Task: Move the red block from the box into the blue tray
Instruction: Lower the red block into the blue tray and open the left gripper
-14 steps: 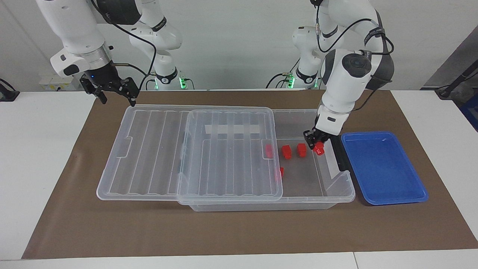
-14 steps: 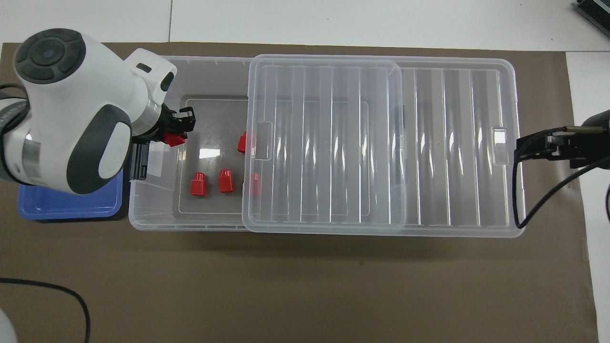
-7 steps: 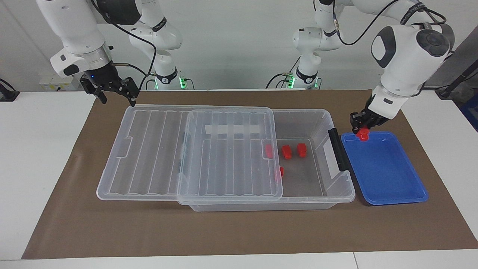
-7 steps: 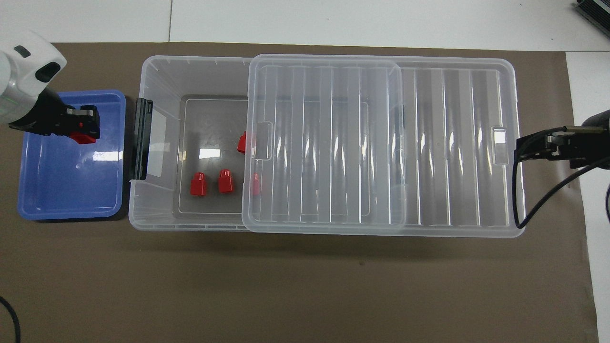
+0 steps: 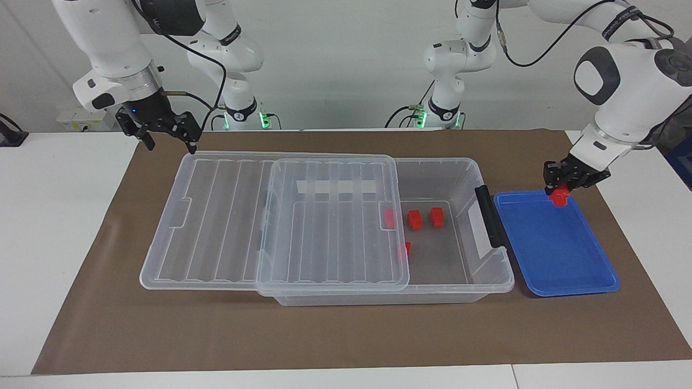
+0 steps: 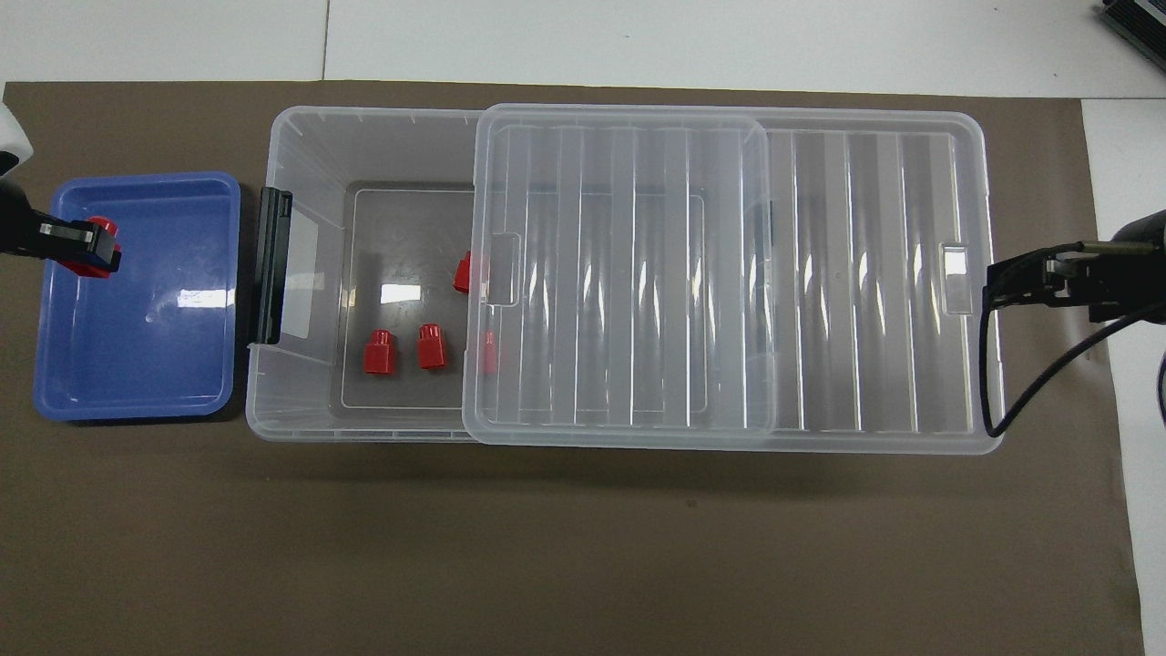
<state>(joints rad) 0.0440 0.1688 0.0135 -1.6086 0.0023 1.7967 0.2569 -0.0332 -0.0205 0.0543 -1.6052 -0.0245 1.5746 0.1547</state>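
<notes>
Risk is sitting mostly at the blue tray (image 5: 562,265)'s edge: the left gripper (image 5: 560,193) is hanging over the half of the tray away from the robots, toward the left arm's end of the table, so a release from here could be dropping the red block (image 5: 559,199) onto the raised rim, where it could be bouncing or tipping out onto the brown mat (image 5: 324,335). The block is being carried in the air, clamped between the left gripper's fingers, not yet resting on the tray floor. In the overhead view the block (image 6: 95,258) is showing just inside the tray's long left side, with little margin. Its long axis is appearing to run roughly up and down, hanging below the fingers, though which end is pointing down is too small to tell. Four other red blocks (image 5: 414,219) are lying in the clear bin (image 5: 486,281), its ribbed lid (image 5: 270,221) slid partly off. The right gripper (image 5: 162,129) is waiting over the mat by the lid's corner, fingers apart and holding nothing
</notes>
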